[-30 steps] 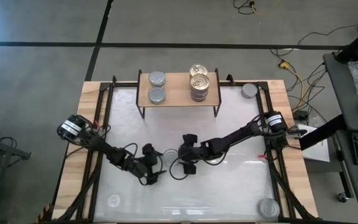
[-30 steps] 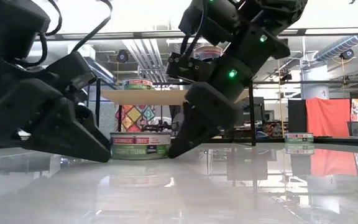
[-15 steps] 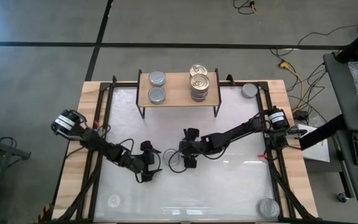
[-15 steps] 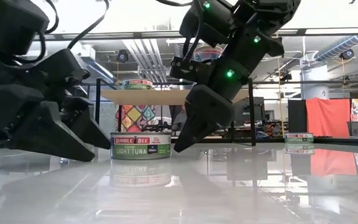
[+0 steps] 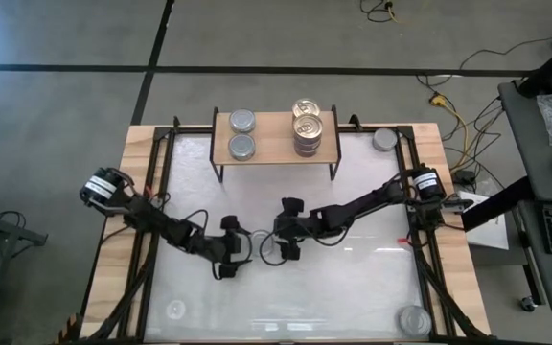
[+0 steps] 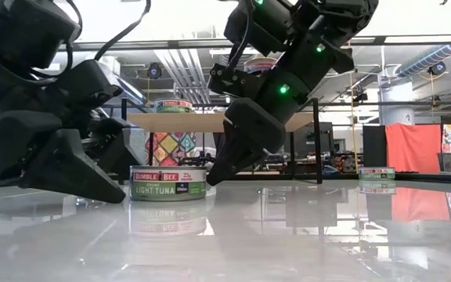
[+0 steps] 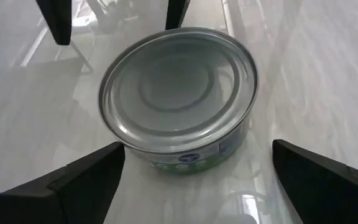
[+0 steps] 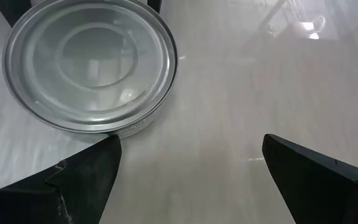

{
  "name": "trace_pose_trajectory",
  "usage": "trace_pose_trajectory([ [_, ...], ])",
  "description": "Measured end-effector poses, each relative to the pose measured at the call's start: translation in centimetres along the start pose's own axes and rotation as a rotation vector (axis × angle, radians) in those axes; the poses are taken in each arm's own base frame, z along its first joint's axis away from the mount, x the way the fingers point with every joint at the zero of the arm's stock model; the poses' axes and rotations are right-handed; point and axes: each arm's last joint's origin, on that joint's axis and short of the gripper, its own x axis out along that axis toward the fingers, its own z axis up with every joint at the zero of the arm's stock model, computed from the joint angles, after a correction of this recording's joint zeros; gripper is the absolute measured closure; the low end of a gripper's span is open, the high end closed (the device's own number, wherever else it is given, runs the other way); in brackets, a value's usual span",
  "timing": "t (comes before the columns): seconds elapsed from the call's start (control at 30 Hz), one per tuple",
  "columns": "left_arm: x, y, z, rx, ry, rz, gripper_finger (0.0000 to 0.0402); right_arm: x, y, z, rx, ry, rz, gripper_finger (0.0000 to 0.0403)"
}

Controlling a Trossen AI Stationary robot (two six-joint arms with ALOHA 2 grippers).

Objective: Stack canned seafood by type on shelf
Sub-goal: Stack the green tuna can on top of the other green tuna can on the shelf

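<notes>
The left gripper (image 5: 236, 257) sits low over the white table (image 5: 353, 287) at about eight o'clock from the table's middle, its fingers (image 7: 86, 177) spread apart, one on each side of a silver-lidded tuna can (image 5: 268, 248) without touching it. That can stands upright on the tabletop between the two arms; its green label shows in the low view (image 6: 168, 182). At its three o'clock the right gripper (image 5: 288, 230) reaches in, fingers (image 8: 86, 168) apart too; in the right wrist view one tip lies just beside the can's rim, and whether it touches is hard to say.

At twelve o'clock stands the shelf (image 5: 274, 151): two silver cans (image 5: 242, 134) on its left end, a stack of gold-lidded cans (image 5: 307, 127) on its right. Loose silver cans sit near the far right corner (image 5: 384, 140) and the near right corner (image 5: 413, 319).
</notes>
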Motion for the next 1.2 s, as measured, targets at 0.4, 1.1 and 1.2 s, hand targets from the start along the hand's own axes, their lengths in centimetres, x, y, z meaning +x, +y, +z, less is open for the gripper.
trace_pose_trajectory([
  [0.4, 0.6, 0.0, 1.2, 0.032, 0.021, -0.024, 0.0013, 0.1, -0.2, 0.0, 0.024, 0.001, 0.009, 0.0022],
  [1.1, 0.7, 0.3, 1.3, 0.024, 0.024, -0.012, 0.0013, -0.7, -0.8, 0.1, -0.029, 0.096, -0.033, 0.0022],
  [1.2, 0.7, 0.5, 1.3, 0.057, 0.025, -0.002, 0.0013, -0.9, -0.7, 0.7, -0.043, 0.074, -0.015, 0.0022],
])
